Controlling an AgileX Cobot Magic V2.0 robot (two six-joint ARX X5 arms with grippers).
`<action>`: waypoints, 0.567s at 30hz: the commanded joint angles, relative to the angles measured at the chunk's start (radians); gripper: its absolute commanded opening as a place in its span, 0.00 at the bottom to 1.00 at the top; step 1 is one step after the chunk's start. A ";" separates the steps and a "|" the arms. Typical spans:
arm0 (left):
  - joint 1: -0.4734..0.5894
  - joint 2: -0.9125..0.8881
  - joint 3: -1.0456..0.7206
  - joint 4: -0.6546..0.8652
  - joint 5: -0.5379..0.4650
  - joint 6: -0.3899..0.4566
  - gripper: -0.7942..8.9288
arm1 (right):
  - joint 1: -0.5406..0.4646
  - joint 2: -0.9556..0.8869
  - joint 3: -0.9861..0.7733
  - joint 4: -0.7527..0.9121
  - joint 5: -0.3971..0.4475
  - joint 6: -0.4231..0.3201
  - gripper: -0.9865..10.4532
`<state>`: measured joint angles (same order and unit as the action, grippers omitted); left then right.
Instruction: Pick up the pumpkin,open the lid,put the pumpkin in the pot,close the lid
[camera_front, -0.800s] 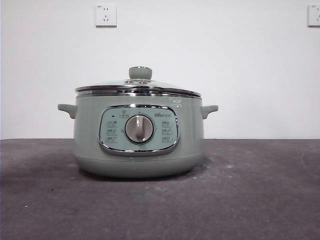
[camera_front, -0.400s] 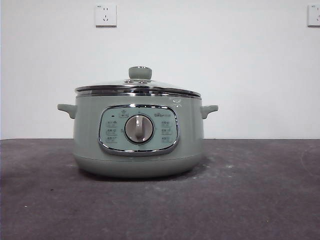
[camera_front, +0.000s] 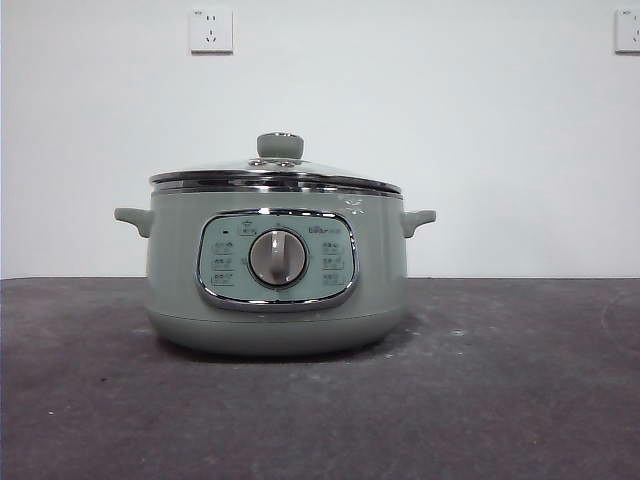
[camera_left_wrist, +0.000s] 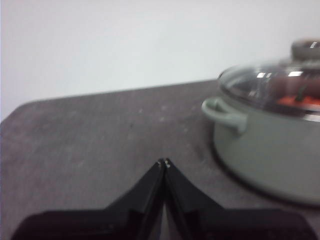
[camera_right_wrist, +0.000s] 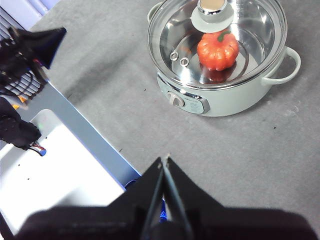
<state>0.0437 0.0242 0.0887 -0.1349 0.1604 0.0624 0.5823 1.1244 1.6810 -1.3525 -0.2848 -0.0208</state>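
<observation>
The sage-green pot stands on the dark table with the glass lid seated on its rim, knob up. Through the glass, the right wrist view shows the orange pumpkin lying inside the pot under the lid. My right gripper hangs high above the table in front of the pot, shut and empty. Low over the table beside the pot's side handle, my left gripper is shut with nothing in it. An orange patch of the pumpkin shows through the lid there.
Two wall sockets sit on the white wall behind. In the right wrist view a white and blue base plate borders the table's edge, and another black gripper tip shows above it.
</observation>
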 joint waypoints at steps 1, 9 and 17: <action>0.003 -0.023 -0.052 0.016 -0.011 -0.019 0.08 | 0.001 -0.002 0.000 -0.011 0.002 0.008 0.09; 0.003 -0.023 -0.087 -0.045 -0.029 -0.027 0.08 | 0.001 -0.002 0.000 -0.011 0.002 0.008 0.09; 0.003 -0.023 -0.086 -0.039 -0.028 -0.040 0.08 | 0.001 -0.002 0.000 -0.011 0.002 0.007 0.09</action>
<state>0.0437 0.0044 0.0181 -0.1761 0.1337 0.0322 0.5823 1.1236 1.6810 -1.3525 -0.2848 -0.0212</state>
